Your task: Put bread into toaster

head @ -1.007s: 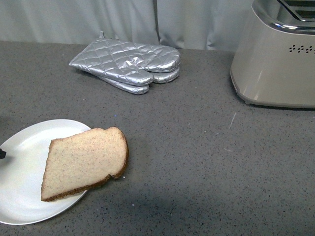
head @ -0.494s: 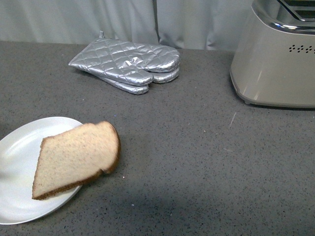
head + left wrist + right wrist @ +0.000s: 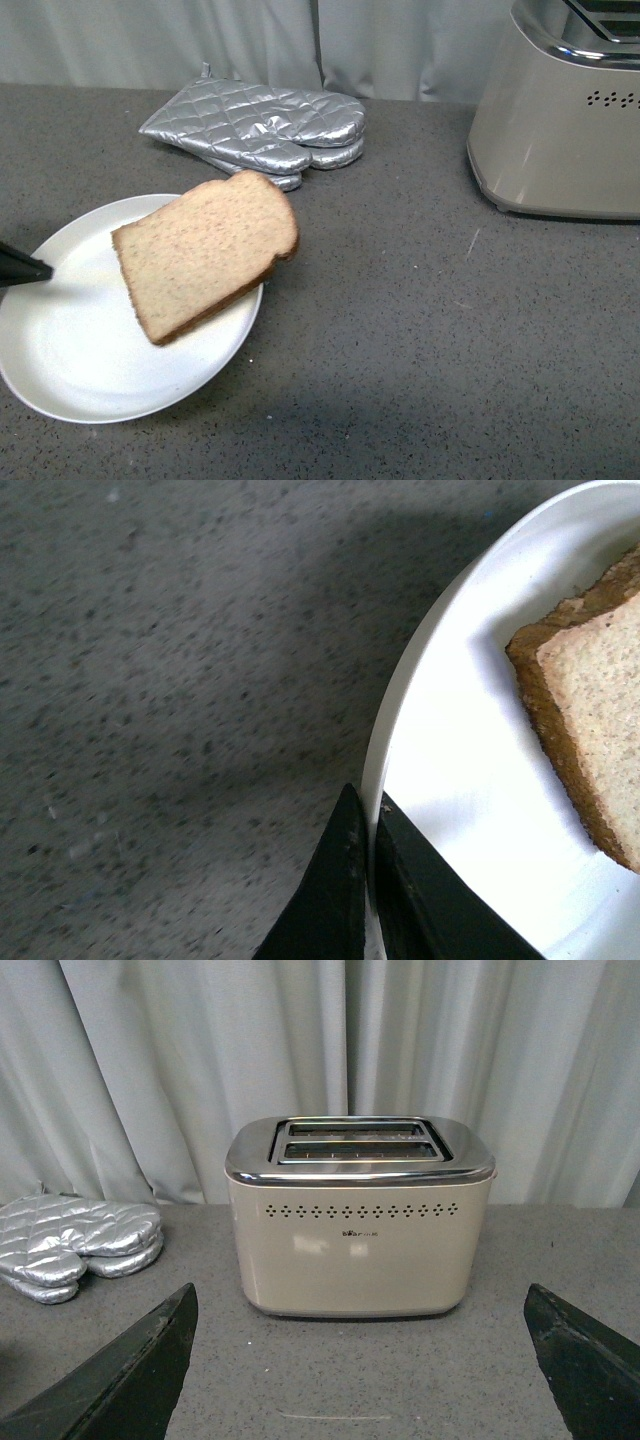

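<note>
The bread [image 3: 205, 250] lies flat on the white plate [image 3: 80, 350] toward the near left corner of the counter [image 3: 420, 330]. Its rounded, crusted top reaches out past the plate's rim on the side facing the far edge. The left tool [image 3: 367, 810] is clamped on the plate's rim, one dark finger on each side of it, and its tip [image 3: 25, 268] shows at the counter's left edge. The right tool [image 3: 360, 1305] is spread wide apart with nothing between its fingers and faces the toaster [image 3: 360, 1220]. The toaster stands upright at the far right corner, slots up, with a row of vent holes along its side. A pair of silver quilted oven mitts [image 3: 260, 130] lies stacked near the far edge, well apart from the toaster and just beyond the plate.
</note>
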`<state>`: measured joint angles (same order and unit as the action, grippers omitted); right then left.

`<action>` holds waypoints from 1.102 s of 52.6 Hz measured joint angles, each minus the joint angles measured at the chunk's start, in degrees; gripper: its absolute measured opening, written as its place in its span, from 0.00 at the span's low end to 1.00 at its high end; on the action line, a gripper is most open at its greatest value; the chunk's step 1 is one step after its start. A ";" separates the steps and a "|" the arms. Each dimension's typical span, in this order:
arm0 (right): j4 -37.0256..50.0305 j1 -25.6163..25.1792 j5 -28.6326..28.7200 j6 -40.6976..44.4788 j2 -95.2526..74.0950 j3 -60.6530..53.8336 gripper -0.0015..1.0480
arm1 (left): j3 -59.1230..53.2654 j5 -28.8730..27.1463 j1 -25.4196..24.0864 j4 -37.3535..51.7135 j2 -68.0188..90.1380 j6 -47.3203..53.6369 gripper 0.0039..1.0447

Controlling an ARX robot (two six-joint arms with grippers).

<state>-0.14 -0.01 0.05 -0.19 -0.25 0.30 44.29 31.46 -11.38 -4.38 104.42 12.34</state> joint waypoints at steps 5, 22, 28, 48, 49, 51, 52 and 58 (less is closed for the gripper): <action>0.00 0.00 0.00 0.00 0.00 0.00 0.91 | -0.02 -0.76 3.96 2.01 0.02 -3.39 0.03; 0.00 0.00 0.00 0.00 0.00 0.00 0.91 | 4.81 -5.77 26.25 10.86 7.76 -20.15 0.03; 0.00 0.00 0.00 0.00 0.00 0.00 0.91 | 8.68 -6.08 32.92 11.58 11.04 -24.24 0.03; 0.00 0.00 0.00 0.00 0.00 0.00 0.91 | 21.09 -11.28 40.81 11.63 21.86 -31.69 0.03; 0.00 0.00 0.00 0.00 0.00 0.00 0.91 | 21.66 -11.54 40.94 11.65 22.32 -32.04 0.03; 0.00 0.00 0.00 0.00 0.00 0.00 0.91 | 22.69 -12.00 41.03 11.69 22.93 -32.83 0.03; 0.00 0.00 0.00 0.00 0.00 0.00 0.91 | 22.93 -12.17 41.05 11.74 23.06 -32.96 0.03; 0.00 0.00 0.00 -0.02 0.00 0.00 0.91 | 24.76 -13.99 41.05 11.61 24.06 -34.07 0.03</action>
<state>-0.14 -0.01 0.05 -0.21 -0.25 0.30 69.06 17.47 29.67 7.22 128.49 -21.74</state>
